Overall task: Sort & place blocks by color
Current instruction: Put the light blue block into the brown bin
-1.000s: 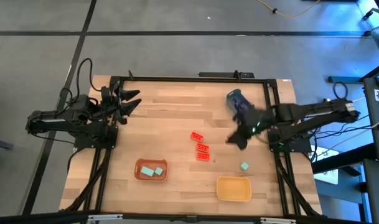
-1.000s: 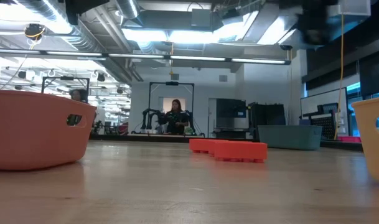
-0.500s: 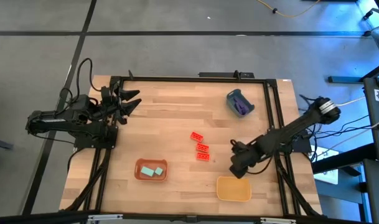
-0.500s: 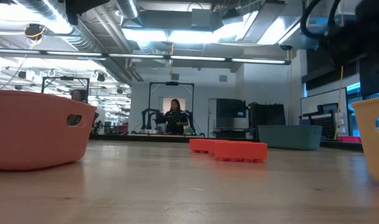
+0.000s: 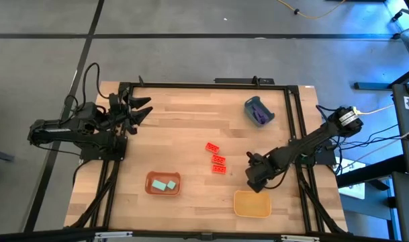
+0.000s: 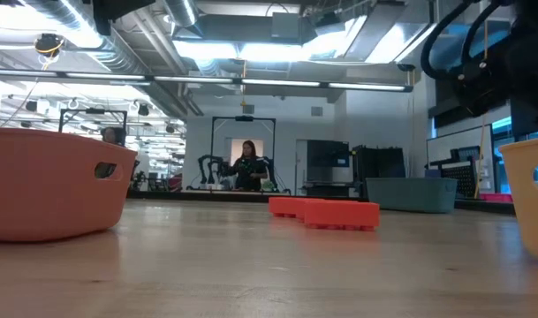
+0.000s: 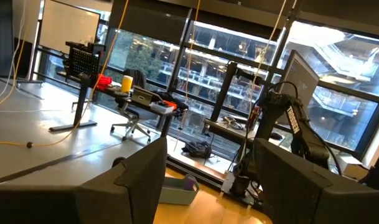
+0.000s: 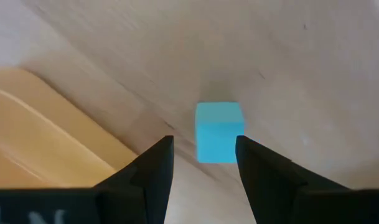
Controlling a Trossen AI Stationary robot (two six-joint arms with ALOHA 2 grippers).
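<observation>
In the right wrist view a pale teal cube (image 8: 219,132) sits on the wooden table beside the yellow tray (image 8: 46,143). My right gripper (image 8: 203,143) points down over it, open, one fingertip on either side of the cube and above it. From the high view my right gripper (image 5: 256,176) hides that cube. Three red studded blocks (image 5: 218,159) lie in a row at the table's middle. Two more teal cubes (image 5: 164,185) lie in the orange tray (image 5: 150,179). Purple bars (image 5: 260,115) lie in the blue-grey cup (image 5: 252,105). My left gripper (image 5: 142,107) waits open at the far left.
The yellow tray (image 5: 252,204) stands near the front edge, just in front of my right gripper. The low view shows the orange tray (image 6: 48,190) at left, the red blocks (image 6: 326,212) mid-table and the yellow tray's wall (image 6: 529,190) at right. A person sits far behind the table.
My right gripper has swung from beside the blue-grey cup toward the table's near edge and sunk, tipping over until it points down above the teal cube by the yellow tray. Most of this happened in the first half second. No block has moved.
</observation>
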